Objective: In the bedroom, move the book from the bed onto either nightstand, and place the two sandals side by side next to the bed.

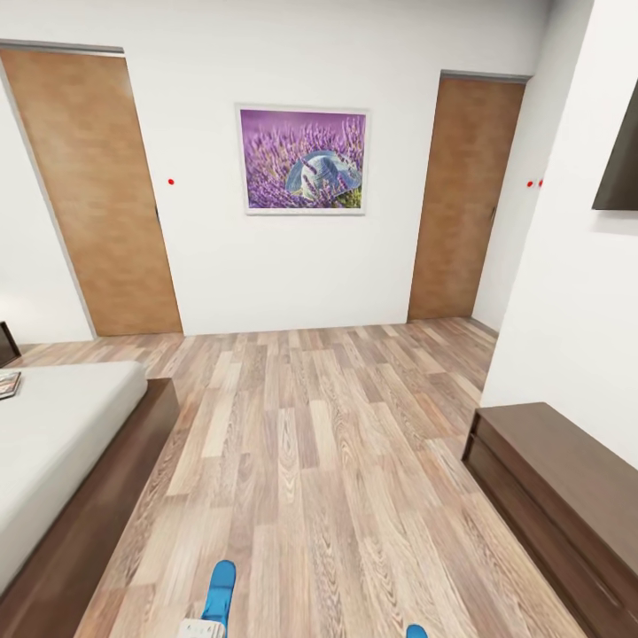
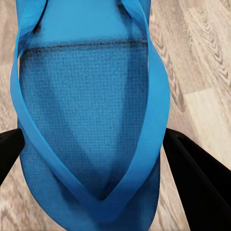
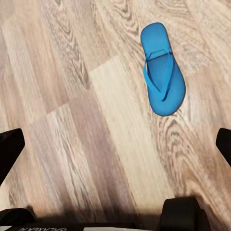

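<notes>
Bedroom's mostly wood-plank floor (image 1: 301,461), with the bed (image 1: 62,425) over at 9 o'clock in the head view and a dark low counter (image 1: 558,487) at 4 o'clock. Two brown doors (image 1: 93,186) on the far wall flank a lavender picture (image 1: 303,160). The book (image 1: 9,384) is lying on the mattress, right at the frame's left edge.

Head view barely catches a blue sandal (image 1: 219,592) at 6 o'clock. The left wrist view shows that one up close: the left hand (image 2: 115,159) has its fingers spread on either side, and I can't tell if they're actually touching it. The right wrist view has the other sandal (image 3: 162,68) flat on the floor, with the right hand (image 3: 115,144) wide apart, holding nothing.
</notes>
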Controlling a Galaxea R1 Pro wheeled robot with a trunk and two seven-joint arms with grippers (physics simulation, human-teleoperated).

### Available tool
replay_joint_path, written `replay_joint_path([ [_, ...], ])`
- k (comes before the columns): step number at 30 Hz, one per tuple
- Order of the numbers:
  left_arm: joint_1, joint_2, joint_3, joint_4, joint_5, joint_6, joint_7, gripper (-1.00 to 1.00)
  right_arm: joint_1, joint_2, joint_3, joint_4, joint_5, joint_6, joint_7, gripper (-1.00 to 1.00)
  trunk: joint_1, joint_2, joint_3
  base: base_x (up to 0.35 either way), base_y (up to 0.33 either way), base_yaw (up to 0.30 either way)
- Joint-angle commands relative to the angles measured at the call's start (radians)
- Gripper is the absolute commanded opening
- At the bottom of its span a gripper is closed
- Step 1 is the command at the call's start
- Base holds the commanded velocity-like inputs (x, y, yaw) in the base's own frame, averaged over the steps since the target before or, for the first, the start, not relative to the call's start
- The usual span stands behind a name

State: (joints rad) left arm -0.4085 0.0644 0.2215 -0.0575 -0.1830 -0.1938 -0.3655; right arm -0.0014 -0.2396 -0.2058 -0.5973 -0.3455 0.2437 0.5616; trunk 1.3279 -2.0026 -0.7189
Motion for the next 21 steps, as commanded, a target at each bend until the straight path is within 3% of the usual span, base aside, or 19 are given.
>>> replay_joint_path([
  [1, -0.001, 0.0, 0.009, 0.001, -0.01, -0.004, -0.003, -1.0, 0.0, 0.0, -0.003, -0.001, -0.009, 0.009, 0.003, 1.0, 0.0, 0.0, -0.001, 0.026, 0.0, 0.0],
  [21, -0.001, -0.004, 0.009, 0.001, -0.01, -0.004, -0.003, -1.0, 0.0, 0.0, -0.002, -0.001, -0.009, 0.009, 0.004, 1.0, 0.0, 0.0, -0.001, 0.066, 0.0, 0.0],
])
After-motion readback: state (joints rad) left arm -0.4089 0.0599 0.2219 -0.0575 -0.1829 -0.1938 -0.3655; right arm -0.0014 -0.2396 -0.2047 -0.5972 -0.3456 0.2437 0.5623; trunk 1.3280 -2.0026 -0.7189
